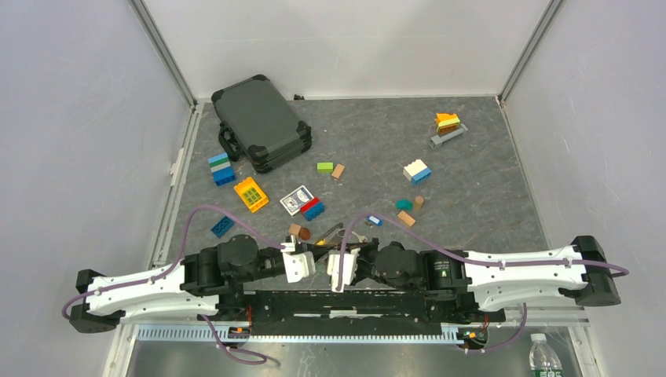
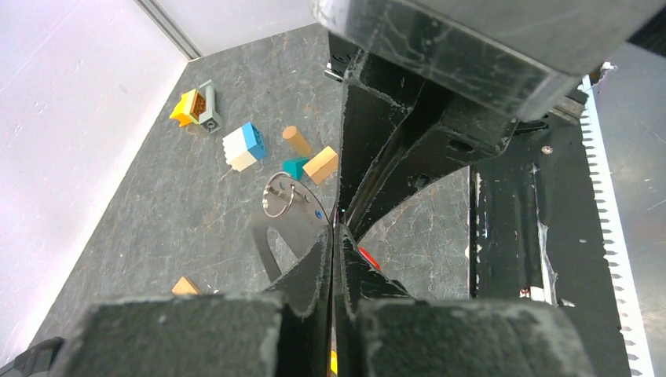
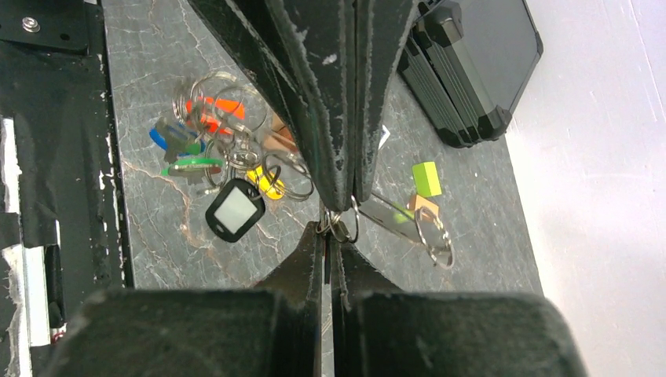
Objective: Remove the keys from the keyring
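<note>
The keys (image 3: 206, 148), with red, blue and green heads and a black tag (image 3: 234, 210), hang in a bunch on small rings over the table. The thin grey keyring (image 2: 279, 194) curves into the tips of my left gripper (image 2: 336, 229), which is shut on its wire. My right gripper (image 3: 329, 229) is shut on small rings of the keyring (image 3: 434, 234) from the opposite side. In the top view the left gripper (image 1: 316, 254) and right gripper (image 1: 332, 257) meet tip to tip just below the keys (image 1: 323, 240).
A black case (image 1: 261, 122) lies at the back left. A playing-card box (image 1: 296, 200) and loose coloured blocks, such as a yellow one (image 1: 250, 193) and a blue-white one (image 1: 416, 170), are scattered on the grey table. The black arm base (image 1: 338, 302) runs along the near edge.
</note>
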You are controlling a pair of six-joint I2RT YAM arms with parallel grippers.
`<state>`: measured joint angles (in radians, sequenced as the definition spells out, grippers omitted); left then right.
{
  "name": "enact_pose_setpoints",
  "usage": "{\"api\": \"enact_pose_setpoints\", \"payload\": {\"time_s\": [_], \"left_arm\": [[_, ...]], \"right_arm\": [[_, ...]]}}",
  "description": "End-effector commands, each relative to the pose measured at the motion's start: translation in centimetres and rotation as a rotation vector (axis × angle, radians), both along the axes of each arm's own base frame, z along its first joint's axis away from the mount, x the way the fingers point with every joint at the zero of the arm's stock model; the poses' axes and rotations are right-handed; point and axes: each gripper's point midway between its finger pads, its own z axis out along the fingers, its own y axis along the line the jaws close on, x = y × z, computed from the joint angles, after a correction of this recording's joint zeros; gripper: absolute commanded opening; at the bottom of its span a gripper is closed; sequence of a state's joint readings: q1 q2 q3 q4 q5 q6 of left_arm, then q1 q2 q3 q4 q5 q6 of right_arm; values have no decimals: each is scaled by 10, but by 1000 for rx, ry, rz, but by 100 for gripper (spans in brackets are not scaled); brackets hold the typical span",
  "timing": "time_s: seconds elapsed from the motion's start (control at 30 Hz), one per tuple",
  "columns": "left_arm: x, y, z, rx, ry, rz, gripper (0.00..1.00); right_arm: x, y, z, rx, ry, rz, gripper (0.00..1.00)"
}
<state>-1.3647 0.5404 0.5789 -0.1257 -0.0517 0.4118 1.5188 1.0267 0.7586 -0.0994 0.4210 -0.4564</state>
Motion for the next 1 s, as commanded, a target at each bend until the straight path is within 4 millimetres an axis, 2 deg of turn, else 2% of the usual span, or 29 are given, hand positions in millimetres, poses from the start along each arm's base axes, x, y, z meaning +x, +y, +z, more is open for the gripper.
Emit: {"api": "enact_pose_setpoints", "payload": {"time_s": [0.0, 0.17, 0.3, 0.63, 0.8, 0.97], "left_arm": [[-4, -2, 41, -139, -28, -20, 2], [-3, -2, 39, -136, -25, -18, 2], [-3, -1, 39, -139, -24, -16, 2], [-3, -2, 40, -144, -21, -17, 2], [-5, -3, 40, -148, -19, -25, 2], [-8, -5, 40, -149, -20, -46, 2]], "right_arm": [[4, -4, 25, 73, -2, -37, 2], [0, -16, 39, 153, 6, -16, 21], [-7, -24, 49, 224, 18, 21, 27], [-28, -27, 56, 292, 29, 156, 32], [-37, -23, 69, 388, 14, 220, 29], [-38, -21, 76, 446, 5, 226, 22]]}}
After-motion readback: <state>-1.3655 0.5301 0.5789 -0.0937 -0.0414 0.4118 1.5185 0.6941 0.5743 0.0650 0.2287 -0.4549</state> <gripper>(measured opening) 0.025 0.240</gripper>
